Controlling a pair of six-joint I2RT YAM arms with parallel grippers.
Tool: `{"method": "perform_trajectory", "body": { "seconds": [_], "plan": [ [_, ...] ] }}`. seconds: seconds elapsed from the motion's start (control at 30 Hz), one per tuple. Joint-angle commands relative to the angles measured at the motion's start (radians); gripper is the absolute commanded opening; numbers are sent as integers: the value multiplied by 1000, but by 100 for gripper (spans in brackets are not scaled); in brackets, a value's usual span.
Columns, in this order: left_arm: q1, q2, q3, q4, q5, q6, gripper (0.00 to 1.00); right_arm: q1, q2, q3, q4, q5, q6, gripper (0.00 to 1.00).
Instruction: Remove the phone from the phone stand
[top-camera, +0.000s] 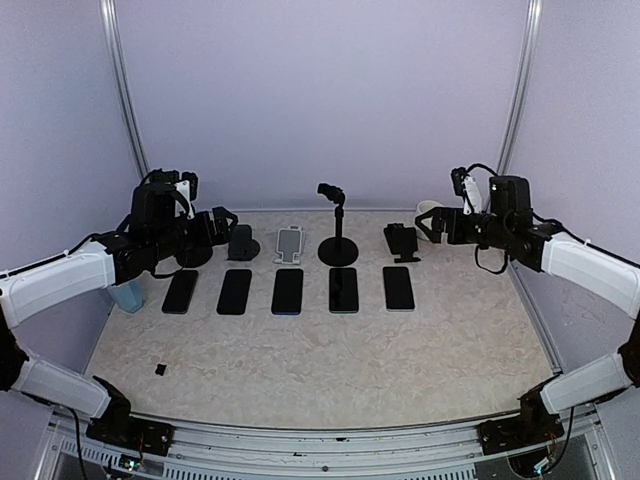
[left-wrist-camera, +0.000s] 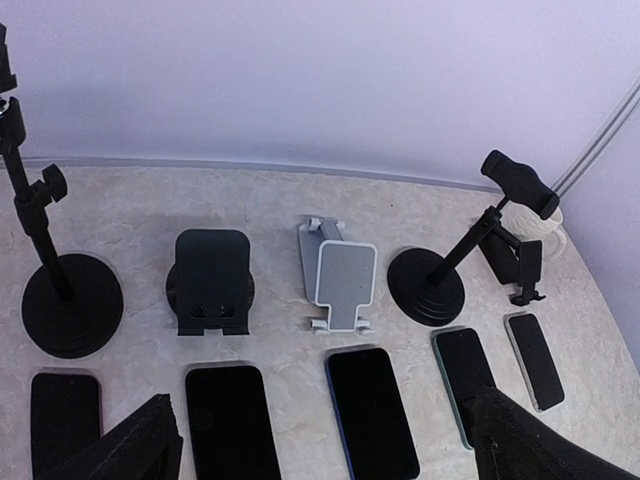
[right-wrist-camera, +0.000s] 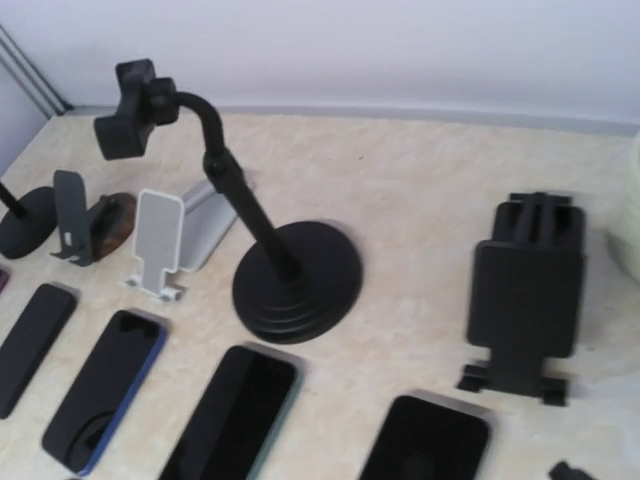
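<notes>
You have nothing legible to read here. The five phones (top-camera: 288, 291) lying in a row show only dark screens, and no brand, label or number can be made out on the phone stands (top-camera: 290, 244) in any view.

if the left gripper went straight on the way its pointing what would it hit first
Probably the white phone stand ahead of the open left gripper; depth is unclear.

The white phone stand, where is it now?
In the top external view the white phone stand sits in the row of stands, between the low black stand on its left and the tall pole stand on its right, behind the middle phone.
</notes>
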Motion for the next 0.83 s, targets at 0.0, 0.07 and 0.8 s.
{"method": "perform_trajectory", "body": {
  "seconds": [0.0, 0.07, 0.8],
  "plan": [
    [21, -37, -5, -10, 28, 10, 99, -27, -81, -121, 119, 23, -39, 100],
    [21, -35, -14, -14, 24, 10, 99, -37, -119, -186, 174, 5, -42, 100],
    [20, -16, -199, 114, 54, -99, 99, -48, -234, -502, 399, 12, -3, 100]
  ]
}}
